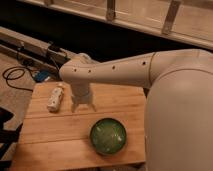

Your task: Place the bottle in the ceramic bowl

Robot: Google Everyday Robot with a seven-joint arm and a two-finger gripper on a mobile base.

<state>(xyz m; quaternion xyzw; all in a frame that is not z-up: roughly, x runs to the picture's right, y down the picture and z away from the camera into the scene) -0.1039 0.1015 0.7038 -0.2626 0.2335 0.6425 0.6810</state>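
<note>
The bottle (55,97) is small and whitish with a pale label; it lies on its side at the back left of the wooden table (55,137). The ceramic bowl (108,135) is round, glossy green with a dark rim, and stands near the table's front right with nothing in it. My gripper (83,107) points down over the table, just right of the bottle and behind and left of the bowl. It holds nothing that I can see.
My white arm (150,70) reaches in from the right and covers the table's right edge. Black cables (15,75) lie on the floor at the left. A dark wall base and a railing (110,12) run along the back.
</note>
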